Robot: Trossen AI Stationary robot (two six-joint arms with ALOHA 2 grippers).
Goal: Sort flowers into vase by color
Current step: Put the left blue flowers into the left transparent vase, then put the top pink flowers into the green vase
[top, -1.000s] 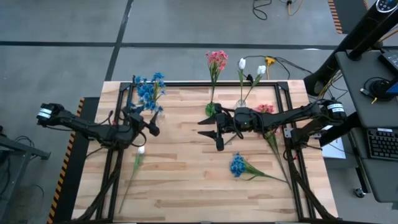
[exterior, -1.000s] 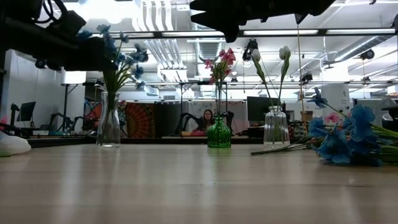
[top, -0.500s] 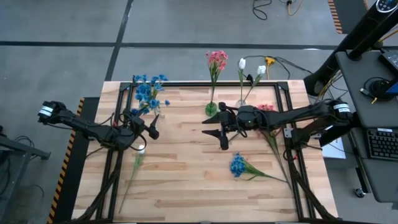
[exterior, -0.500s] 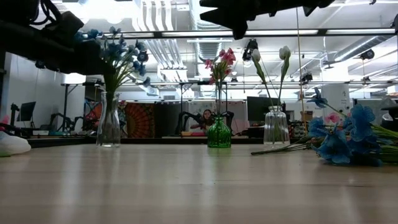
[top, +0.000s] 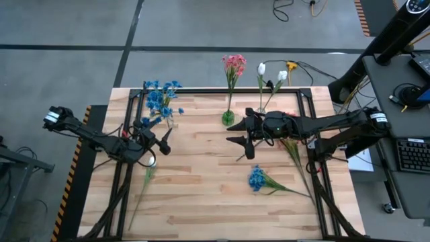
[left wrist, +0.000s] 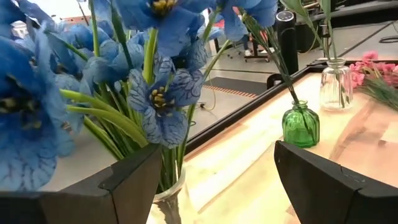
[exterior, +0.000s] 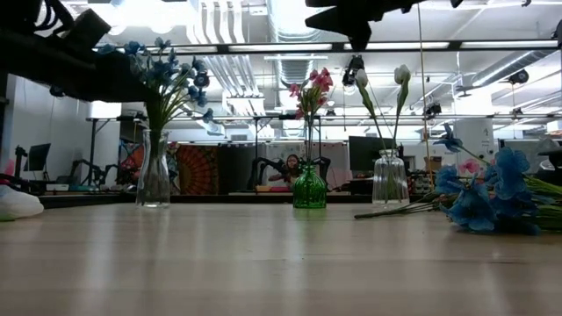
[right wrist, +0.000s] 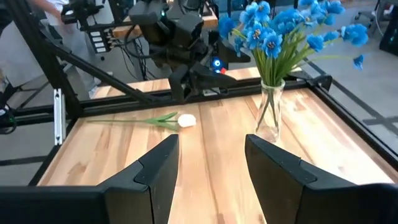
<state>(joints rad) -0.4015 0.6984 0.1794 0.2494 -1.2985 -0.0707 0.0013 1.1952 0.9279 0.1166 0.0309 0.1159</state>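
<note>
Blue flowers [top: 163, 99] stand in a clear vase [exterior: 154, 171] at the far left. Pink flowers [top: 234, 64] stand in a green vase [exterior: 309, 187]. White flowers [top: 262, 68] stand in another clear vase [exterior: 390, 180]. A white flower [top: 152, 161], a blue flower [top: 256, 178] and a pink flower [top: 290, 118] lie flat on the table. My left gripper [top: 163, 142] is open just on the near side of the blue flowers' vase, holding nothing. My right gripper [top: 240, 146] is open above the table's middle, near the green vase, and holds nothing.
A black frame rail [top: 222, 89] runs along the table's far edge and down both sides. The near half of the wooden top [top: 201, 202] carries only the loose blue flower and the stems of the other loose flowers. A desk with a keyboard [top: 410, 154] stands off the right side. A person [exterior: 290, 167] sits far behind.
My right gripper has risen and gone toward the table's right edge, staying open. The blue flowers' blossoms in the vase have fanned out wider than a second ago.
</note>
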